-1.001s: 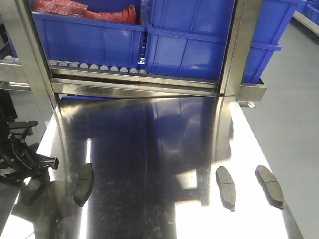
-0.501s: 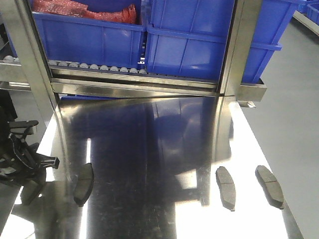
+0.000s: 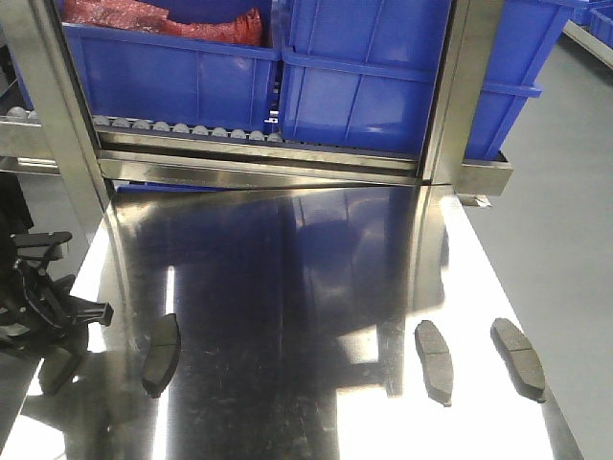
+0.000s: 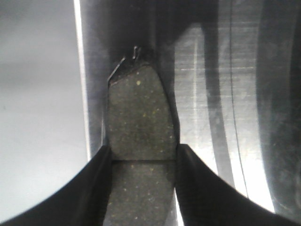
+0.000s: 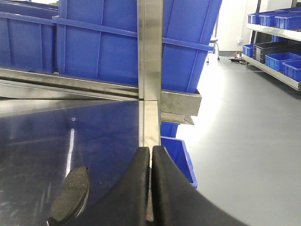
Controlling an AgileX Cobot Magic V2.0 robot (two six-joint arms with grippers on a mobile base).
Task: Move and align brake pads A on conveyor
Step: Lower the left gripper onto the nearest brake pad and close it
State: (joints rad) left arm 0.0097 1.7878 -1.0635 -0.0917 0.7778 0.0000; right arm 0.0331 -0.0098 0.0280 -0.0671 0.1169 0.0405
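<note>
Three brake pads A lie on the shiny steel table [image 3: 287, 287]: one at the left [image 3: 161, 355] and two at the right [image 3: 434, 361] [image 3: 518, 358]. At the table's left edge my left gripper [image 3: 59, 331] is shut on another brake pad [image 4: 141, 117], its fingers [image 4: 96, 188] pressing both long sides at the cross groove. Whether that pad rests on the steel or is lifted I cannot tell. My right gripper [image 5: 151, 149] is shut with nothing in it, beside a pad [image 5: 70, 195] lying to its left. The conveyor is behind the table.
A roller conveyor [image 3: 192, 129] with big blue bins [image 3: 383, 77] stands behind the table, framed by steel posts [image 3: 455, 96]. Grey floor [image 3: 565, 240] lies to the right of the table, with a blue bin [image 5: 176, 153] down below its right edge.
</note>
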